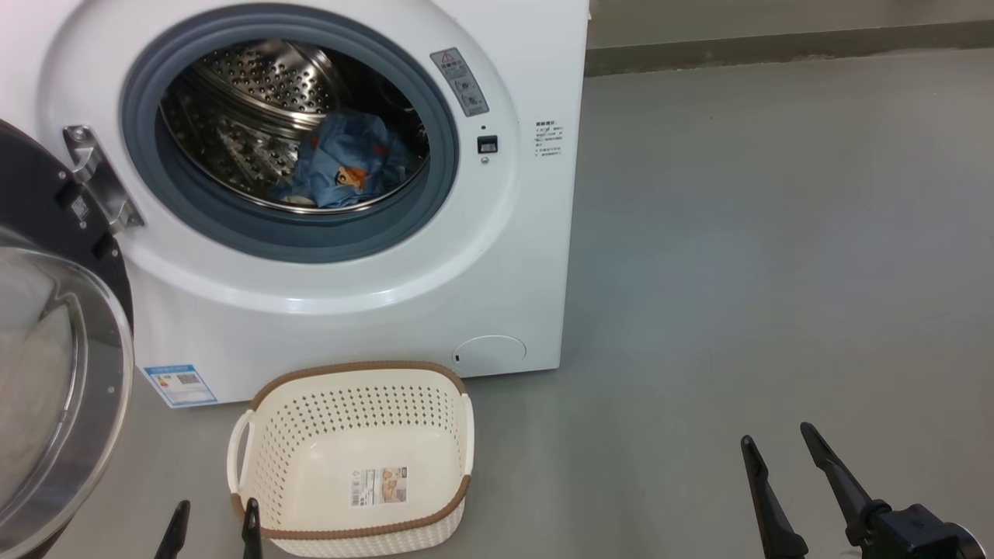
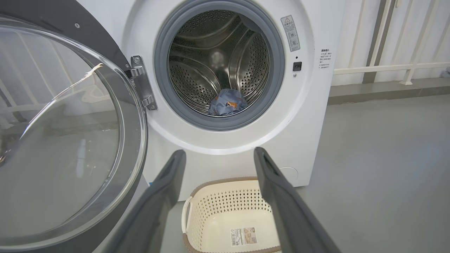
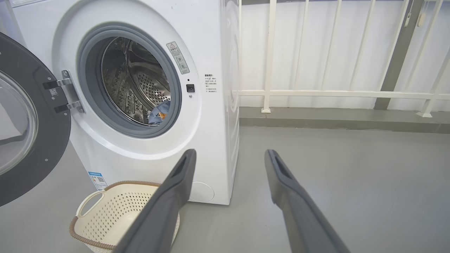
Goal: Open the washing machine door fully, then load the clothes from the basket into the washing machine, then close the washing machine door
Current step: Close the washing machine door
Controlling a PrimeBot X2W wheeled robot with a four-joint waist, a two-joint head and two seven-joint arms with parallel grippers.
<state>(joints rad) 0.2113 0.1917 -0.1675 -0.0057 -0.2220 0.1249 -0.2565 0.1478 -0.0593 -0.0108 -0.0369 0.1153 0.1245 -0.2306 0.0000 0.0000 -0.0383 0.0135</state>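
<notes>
Clothes (image 1: 342,167) lay in the washing machine (image 1: 349,310), basket (image 1: 357,369) empty; only closing the washing machine door (image 1: 62,365) remained. Left tool (image 1: 217,505) and right tool (image 1: 777,435) gaped wide, empty.

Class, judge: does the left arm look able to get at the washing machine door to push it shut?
Probably yes. The washing machine door hangs open just left of the left gripper, with nothing between them; the basket sits on its other side.

The right claw (image 3: 231,154) hangs open and holds nothing, above the floor (image 3: 351,182) well to the right of the basket (image 3: 116,207). The door (image 3: 35,147) stands swung wide on its hinge, and blue clothes (image 3: 159,112) lie low inside the washer (image 3: 116,154).
</notes>
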